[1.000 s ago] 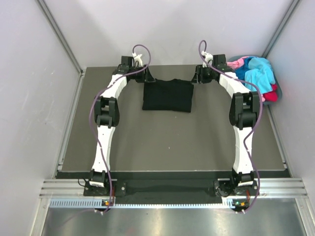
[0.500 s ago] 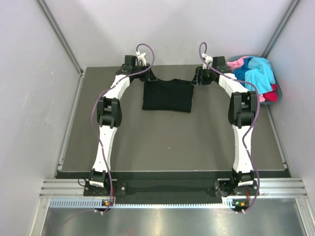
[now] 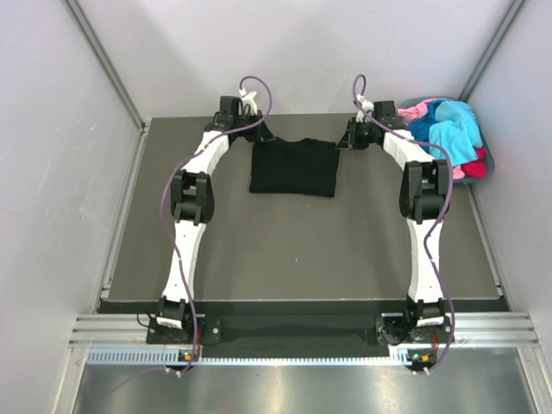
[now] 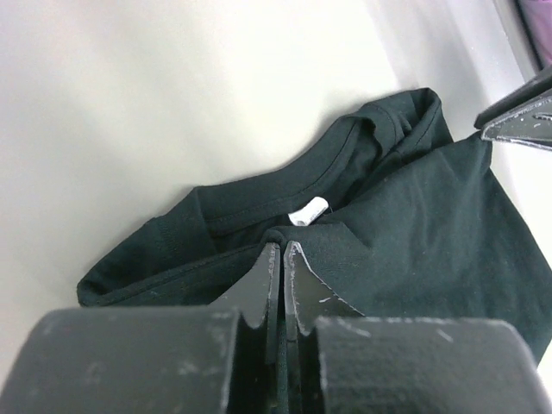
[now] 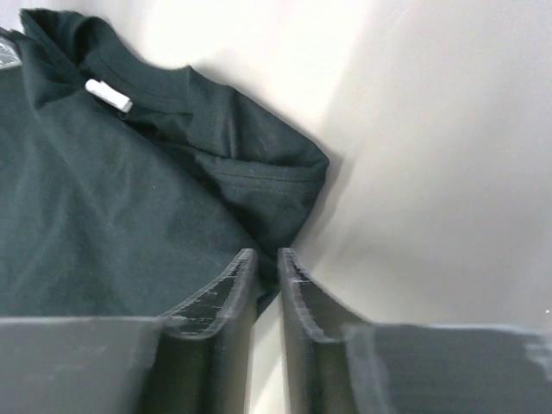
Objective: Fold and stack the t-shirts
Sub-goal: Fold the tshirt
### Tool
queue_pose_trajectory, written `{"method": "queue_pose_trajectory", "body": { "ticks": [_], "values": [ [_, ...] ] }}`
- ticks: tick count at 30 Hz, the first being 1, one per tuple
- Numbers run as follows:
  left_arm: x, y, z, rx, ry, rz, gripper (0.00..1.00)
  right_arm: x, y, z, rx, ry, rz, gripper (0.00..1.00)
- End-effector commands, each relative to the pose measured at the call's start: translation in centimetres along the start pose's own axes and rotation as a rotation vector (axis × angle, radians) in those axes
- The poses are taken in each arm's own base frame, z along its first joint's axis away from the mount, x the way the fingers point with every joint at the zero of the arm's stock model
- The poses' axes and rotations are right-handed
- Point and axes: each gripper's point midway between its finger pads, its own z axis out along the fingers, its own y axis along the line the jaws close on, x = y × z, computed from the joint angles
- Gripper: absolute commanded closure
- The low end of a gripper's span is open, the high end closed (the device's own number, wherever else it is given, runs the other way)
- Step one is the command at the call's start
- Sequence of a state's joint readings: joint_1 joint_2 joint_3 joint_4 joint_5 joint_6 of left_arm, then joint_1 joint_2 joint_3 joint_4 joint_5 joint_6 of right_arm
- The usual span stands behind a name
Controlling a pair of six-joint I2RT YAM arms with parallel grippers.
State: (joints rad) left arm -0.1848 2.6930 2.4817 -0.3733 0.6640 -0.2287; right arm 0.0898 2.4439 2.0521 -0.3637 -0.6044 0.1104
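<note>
Pinching a fold of the black t-shirt (image 4: 405, 224) beside its collar label: left gripper (image 4: 283, 248), jaws fully together. At the shirt's far right corner: right gripper (image 5: 267, 254), jaws a narrow slit apart; hold not discernible. Shirt folded, flat at the far middle of the worktop (image 3: 293, 250). Turquoise, pink, red t-shirts (image 3: 448, 125) heaped in basket (image 3: 409, 104), far right corner.

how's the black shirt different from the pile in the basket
The black shirt lies folded flat in a neat rectangle on the table; the pile sits crumpled in the basket. The black shirt is one plain dark piece; the pile mixes turquoise, blue, pink and red. Both are soft cloth at the far end.
</note>
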Motion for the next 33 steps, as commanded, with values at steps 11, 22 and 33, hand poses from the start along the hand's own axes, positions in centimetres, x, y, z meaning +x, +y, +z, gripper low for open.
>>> {"method": "queue_pose_trajectory", "body": {
  "ticks": [11,22,33],
  "values": [
    [-3.5,-0.2,-1.1,-0.014,-0.088,0.07,1.0,-2.8,2.3,-0.1,-0.071,-0.077,-0.059,1.0],
    [-3.5,-0.2,-1.0,-0.009,-0.09,0.056,1.0,-0.5,1.8,-0.2,-0.044,-0.018,-0.017,0.55],
    [-3.8,-0.2,-1.4,-0.033,-0.088,0.068,1.0,-1.5,3.6,0.1,-0.106,-0.038,-0.037,1.0]
  ]
}}
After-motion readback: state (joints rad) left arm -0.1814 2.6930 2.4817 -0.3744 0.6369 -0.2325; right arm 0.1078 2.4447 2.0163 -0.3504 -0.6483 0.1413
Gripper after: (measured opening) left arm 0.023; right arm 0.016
